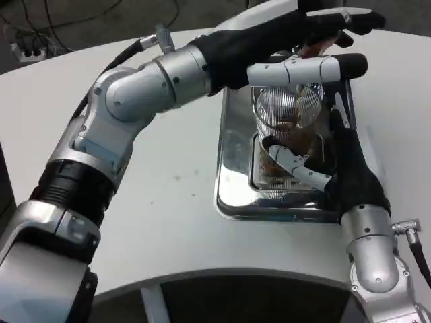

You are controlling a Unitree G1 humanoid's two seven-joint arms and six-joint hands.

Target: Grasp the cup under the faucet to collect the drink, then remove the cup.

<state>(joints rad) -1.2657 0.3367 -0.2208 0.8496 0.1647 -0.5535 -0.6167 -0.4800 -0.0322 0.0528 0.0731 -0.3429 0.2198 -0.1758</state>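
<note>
Now the right hand (323, 168) is open around the cup (288, 111) over the tray (232, 175); left hand (303, 47) above, grip unclear, perhaps pressing something.

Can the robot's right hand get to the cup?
Probably yes, it looks like it already has. The right hand is open around the lower part of the cup on the metal tray. The left hand reaches across above the cup, not blocking it.
</note>
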